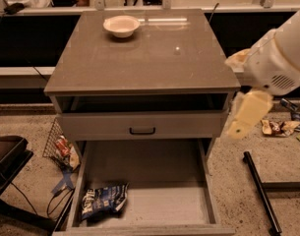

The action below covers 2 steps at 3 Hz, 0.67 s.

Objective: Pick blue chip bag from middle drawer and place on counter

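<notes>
Beneath the counter (139, 58), the blue chip bag (104, 200) lies crosswise in the middle drawer's (154, 171) front-left corner, well down-left of the gripper (246, 116), which is open and empty.

The small shiny blue foil chip bag (104, 200) lies crumpled and flat in the front left corner of the wide grey box drawer (159, 181). The drawer stands pulled open below the glossy grey-brown slab table (139, 58). The cream hand (245, 116) hangs beside the table's right front corner, outside the drawer.

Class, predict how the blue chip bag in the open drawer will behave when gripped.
The blue chip bag looks crumpled, so probably floppy and light. Its shiny foil may slip. The gripper hangs beside the counter.
</notes>
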Available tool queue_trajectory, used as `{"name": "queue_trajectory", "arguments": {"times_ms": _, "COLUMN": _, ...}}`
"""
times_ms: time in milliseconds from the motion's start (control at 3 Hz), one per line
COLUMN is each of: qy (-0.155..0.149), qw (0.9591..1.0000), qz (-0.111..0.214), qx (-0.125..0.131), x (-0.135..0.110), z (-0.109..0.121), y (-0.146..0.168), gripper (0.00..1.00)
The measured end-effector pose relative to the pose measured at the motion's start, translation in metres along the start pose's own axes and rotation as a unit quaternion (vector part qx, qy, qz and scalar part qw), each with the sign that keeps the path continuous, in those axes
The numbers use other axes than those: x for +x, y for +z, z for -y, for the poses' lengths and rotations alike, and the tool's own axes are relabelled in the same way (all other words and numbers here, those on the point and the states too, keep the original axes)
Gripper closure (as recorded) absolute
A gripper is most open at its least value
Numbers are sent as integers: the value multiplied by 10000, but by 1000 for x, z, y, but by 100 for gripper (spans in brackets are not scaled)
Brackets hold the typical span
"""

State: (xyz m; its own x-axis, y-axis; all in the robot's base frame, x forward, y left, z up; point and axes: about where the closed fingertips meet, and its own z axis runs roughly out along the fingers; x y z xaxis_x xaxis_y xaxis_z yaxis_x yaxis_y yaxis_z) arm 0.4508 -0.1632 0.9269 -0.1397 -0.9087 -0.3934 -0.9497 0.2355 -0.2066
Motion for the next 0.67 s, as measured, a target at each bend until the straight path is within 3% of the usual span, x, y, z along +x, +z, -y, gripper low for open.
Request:
{"name": "queue_trajectory", "arguments": {"times_ms": 333, "qy": 17, "qw": 9951, "qz": 926, "qx": -355, "x": -23, "z": -31, "y": 67, "gripper": 0}}
{"name": "queue_trajectory", "arguments": {"times_ms": 667, "qy": 7, "qw": 9836, "qz": 1738, "qx": -480, "x": -56, "z": -52, "y": 122, "gripper": 0}}
